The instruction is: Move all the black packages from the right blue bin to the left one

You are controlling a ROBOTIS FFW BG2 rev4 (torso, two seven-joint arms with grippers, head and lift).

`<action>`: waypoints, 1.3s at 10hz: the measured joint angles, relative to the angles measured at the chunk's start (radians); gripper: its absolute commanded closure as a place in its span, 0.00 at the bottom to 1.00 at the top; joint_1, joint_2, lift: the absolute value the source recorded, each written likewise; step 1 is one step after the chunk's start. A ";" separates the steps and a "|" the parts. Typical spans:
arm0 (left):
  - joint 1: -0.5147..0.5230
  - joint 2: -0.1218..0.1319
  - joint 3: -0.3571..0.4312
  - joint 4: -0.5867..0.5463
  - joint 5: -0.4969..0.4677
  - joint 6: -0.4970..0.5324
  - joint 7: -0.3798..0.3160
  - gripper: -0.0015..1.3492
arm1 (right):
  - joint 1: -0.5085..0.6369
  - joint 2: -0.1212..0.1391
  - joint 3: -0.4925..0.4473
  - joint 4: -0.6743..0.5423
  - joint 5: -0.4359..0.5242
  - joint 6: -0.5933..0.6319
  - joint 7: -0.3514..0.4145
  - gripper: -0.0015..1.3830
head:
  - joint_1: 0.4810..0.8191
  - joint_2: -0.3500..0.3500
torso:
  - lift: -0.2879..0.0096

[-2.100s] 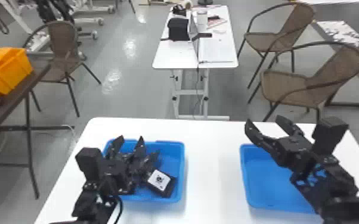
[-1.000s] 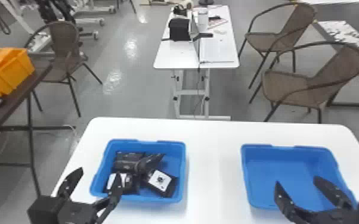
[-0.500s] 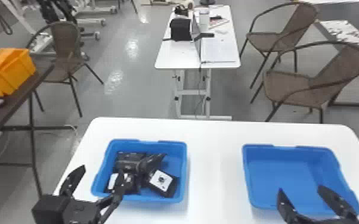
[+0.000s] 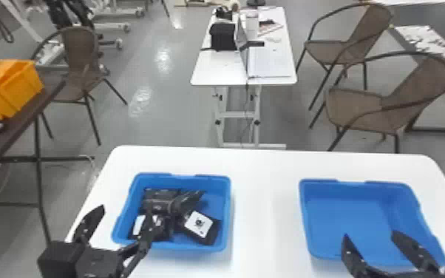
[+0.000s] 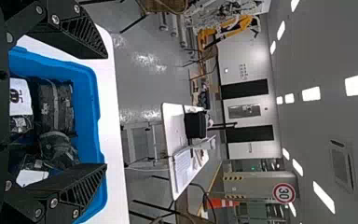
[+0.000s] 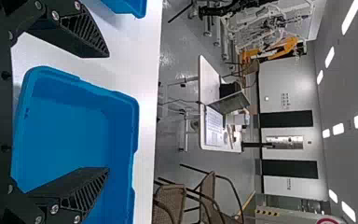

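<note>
Packages [image 4: 155, 197], black, lie heaped in the left bin [image 4: 226, 214]. The rear package [image 4: 166, 193] has its long axis running across the bin, side to side, close along the back wall. Beside it, the crumpled package [image 4: 191, 199] slants, its narrow end pointing to the rear right. The right package [image 4: 212, 231] sits askew near the front right corner, its white label [image 4: 198, 224] face up, its long axis running from rear left to front right. The front package [image 4: 164, 233], at the front left, also bears a white patch; a finger of the left claw [image 4: 125, 210] partly hides it in the head view, so I cannot tell its axis. That claw's fingers stand wide apart, one in front of the bin's front left corner, and nothing is between them. The right claw [image 4: 369, 235] also has its fingers apart, at the front of the right bin [image 4: 304, 218].

Both bins rest on the white counter [image 4: 262, 207], a smooth top with rounded far corners, well apart from each other. Beyond lies a grey floor [image 4: 159, 122] with glossy reflections. A narrow white table [image 4: 214, 74] bears a laptop [image 4: 269, 64] and a black box [image 4: 223, 37]. Wicker chairs [image 4: 366, 107] stand to the right, and an orange crate [image 4: 20, 88] sits on a dark table [image 4: 50, 87] at the left.
</note>
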 measured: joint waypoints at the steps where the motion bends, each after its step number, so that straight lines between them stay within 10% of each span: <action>1: 0.000 0.000 -0.001 0.000 0.001 0.002 0.000 0.16 | 0.000 0.001 0.000 0.000 0.000 -0.001 0.000 0.12 | 0.63 0.64 | 0.97; 13: -0.006 0.000 -0.007 0.000 0.012 0.008 0.003 0.16 | -0.001 0.008 0.000 0.003 0.000 -0.005 0.000 0.12 | 0.63 0.63 | 0.97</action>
